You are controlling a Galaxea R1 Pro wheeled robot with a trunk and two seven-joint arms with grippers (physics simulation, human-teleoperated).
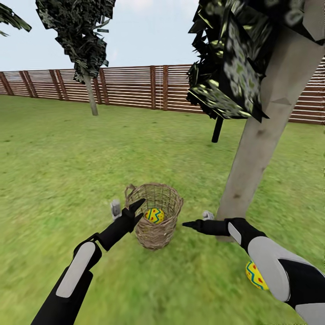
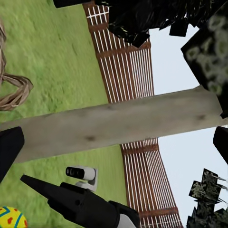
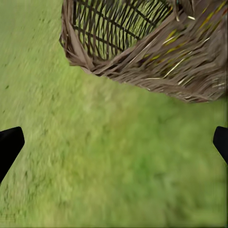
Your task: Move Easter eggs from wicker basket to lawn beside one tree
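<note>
Wicker basket (image 1: 155, 215) sits on the lawn (image 1: 67, 162) close beside the tree (image 1: 266, 135), keeping carries short; 2 Easter eggs remain inside. Left claw (image 1: 136, 208) reaches at the rim, its state unclear. Right claw (image 1: 192, 224) hangs spread and empty between basket and trunk, and another egg (image 1: 255, 275) already lies near the trunk.

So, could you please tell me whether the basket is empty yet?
Not empty. In the head view two eggs still sit inside the basket; another egg lies on the grass near the tree.
</note>
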